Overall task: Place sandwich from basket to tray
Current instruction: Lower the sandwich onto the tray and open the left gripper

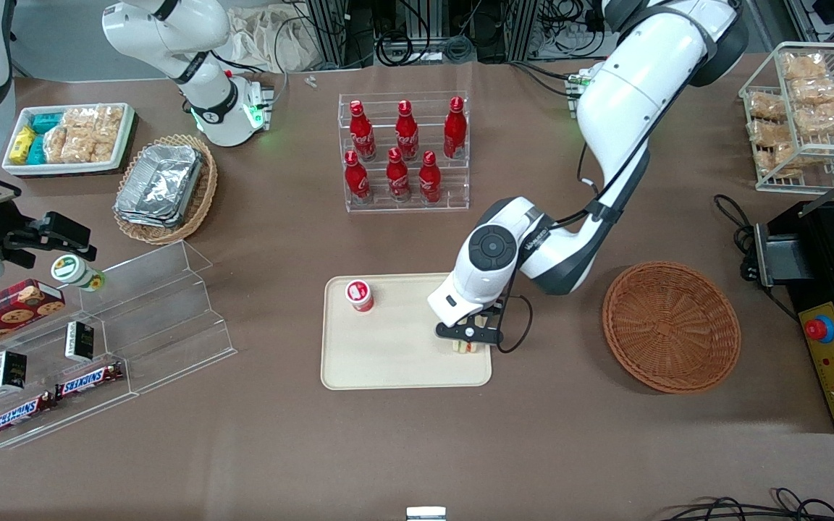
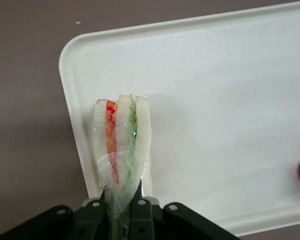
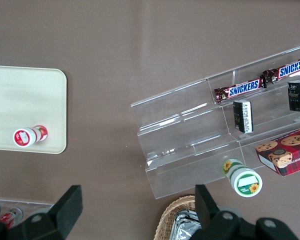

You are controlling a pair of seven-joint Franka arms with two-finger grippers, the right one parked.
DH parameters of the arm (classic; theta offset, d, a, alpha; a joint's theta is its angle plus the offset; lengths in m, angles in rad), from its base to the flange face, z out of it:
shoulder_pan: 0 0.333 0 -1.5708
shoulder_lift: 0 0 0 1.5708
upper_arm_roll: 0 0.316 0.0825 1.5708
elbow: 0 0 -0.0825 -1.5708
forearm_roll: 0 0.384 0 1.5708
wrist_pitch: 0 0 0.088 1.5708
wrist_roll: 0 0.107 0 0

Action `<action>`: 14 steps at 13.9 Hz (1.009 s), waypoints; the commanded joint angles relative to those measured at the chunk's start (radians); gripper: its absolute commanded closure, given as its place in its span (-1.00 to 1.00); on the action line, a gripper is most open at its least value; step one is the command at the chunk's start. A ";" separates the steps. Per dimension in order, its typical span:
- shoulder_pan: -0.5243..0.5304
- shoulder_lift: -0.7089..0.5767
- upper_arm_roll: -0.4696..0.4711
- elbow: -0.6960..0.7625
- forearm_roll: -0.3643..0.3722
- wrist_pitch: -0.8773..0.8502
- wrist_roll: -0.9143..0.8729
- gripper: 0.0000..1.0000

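Note:
My left gripper [image 1: 469, 339] hangs over the tray's [image 1: 388, 362] corner nearest the basket. It is shut on the sandwich [image 2: 123, 145], a wrapped wedge of white bread with orange and green layers. In the left wrist view the black fingers [image 2: 141, 217] pinch the wrapper at the wedge's narrow end, and the wedge stands on edge over the tray [image 2: 230, 100] close to its rim. In the front view only the sandwich's [image 1: 465, 346] edge peeks out under the gripper. The round reddish-brown basket [image 1: 670, 325] lies empty toward the working arm's end of the table.
A small red bottle with a white cap [image 1: 360, 295] stands on the tray. A clear rack of red bottles [image 1: 404, 152] stands farther from the front camera. A clear stepped shelf [image 1: 120, 333] with snack bars and a tan basket of foil trays [image 1: 163, 189] lie toward the parked arm's end.

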 commanded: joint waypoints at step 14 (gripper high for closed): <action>0.140 -0.290 0.005 0.097 -0.207 -0.603 0.172 -1.00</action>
